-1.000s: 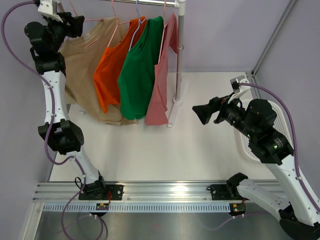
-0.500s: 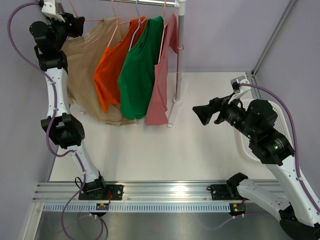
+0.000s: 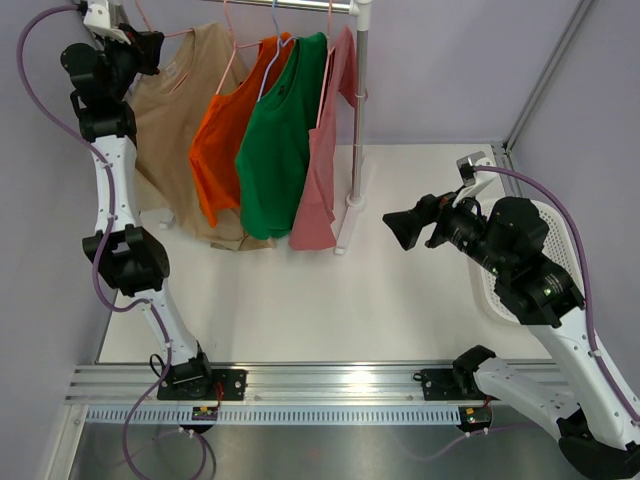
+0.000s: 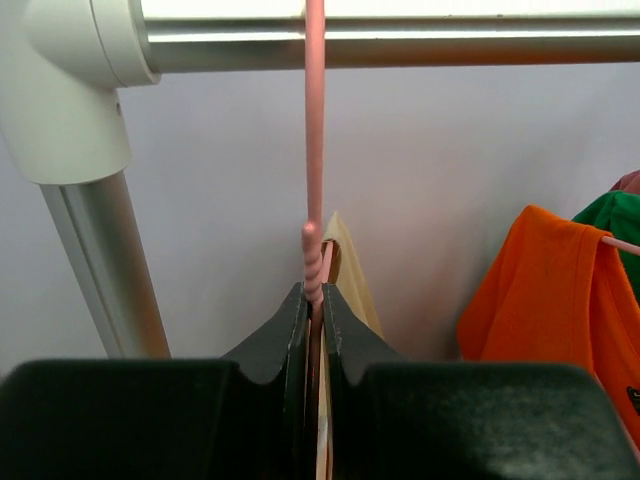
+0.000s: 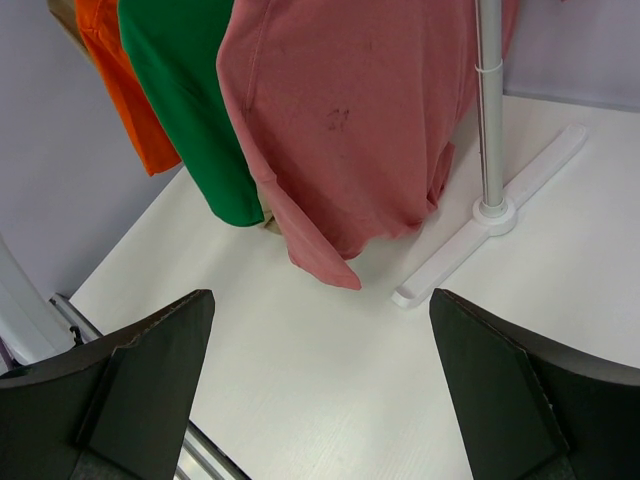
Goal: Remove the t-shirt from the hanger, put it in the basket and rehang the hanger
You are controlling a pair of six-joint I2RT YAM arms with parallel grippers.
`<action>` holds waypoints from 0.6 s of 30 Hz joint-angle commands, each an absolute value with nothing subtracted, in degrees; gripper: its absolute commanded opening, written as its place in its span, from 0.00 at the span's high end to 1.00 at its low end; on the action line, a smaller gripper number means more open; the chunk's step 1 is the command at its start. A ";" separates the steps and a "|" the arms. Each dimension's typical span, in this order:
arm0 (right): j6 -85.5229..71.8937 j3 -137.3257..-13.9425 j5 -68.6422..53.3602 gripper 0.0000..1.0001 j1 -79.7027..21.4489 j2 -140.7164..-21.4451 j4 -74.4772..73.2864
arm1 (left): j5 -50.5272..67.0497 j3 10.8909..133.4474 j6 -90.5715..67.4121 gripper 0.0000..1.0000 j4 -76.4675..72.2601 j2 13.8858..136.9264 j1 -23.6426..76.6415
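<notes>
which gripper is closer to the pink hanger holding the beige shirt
Left. The left gripper is shut on the pink hanger just under the rail; the right gripper hangs open, right of the rack.

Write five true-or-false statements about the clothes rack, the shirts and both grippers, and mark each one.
1. The left gripper is shut on the neck of the thin pink plastic hanger. True.
2. The right gripper holds the salmon-pink t-shirt. False: it is open, empty and apart from it.
3. Four t-shirts hang from the silver metal rail. True.
4. The green t-shirt hangs between the beige t-shirt and the orange t-shirt. False: it hangs between the orange and the salmon-pink one.
5. The beige t-shirt lies on the white table. False: it hangs on the rail.
</notes>
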State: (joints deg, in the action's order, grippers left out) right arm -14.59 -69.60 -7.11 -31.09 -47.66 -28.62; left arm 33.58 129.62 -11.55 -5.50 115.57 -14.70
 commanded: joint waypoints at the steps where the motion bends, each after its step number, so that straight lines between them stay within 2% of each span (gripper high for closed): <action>1: -14.94 -69.43 -8.79 0.00 -31.64 -47.46 -27.86 | 34.89 133.24 -15.20 0.93 -12.04 112.07 -15.03; 4: -14.94 -69.43 -8.70 0.01 -31.55 -47.46 -28.12 | 35.94 137.10 -18.44 1.00 -12.57 112.06 -15.03; 11: -15.12 -69.08 -8.70 0.00 -31.64 -47.20 -28.39 | 35.16 138.87 -21.53 1.00 -14.34 108.73 -14.85; 18: -15.12 -69.69 -9.32 0.01 -31.55 -47.55 -27.86 | 24.00 128.77 -18.46 1.00 -8.54 98.45 -14.59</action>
State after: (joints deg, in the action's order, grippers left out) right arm -15.05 -69.17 -7.22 -31.09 -47.66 -28.60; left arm 30.72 129.99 -19.42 -5.50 105.27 -14.68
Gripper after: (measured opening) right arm 0.993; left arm 0.090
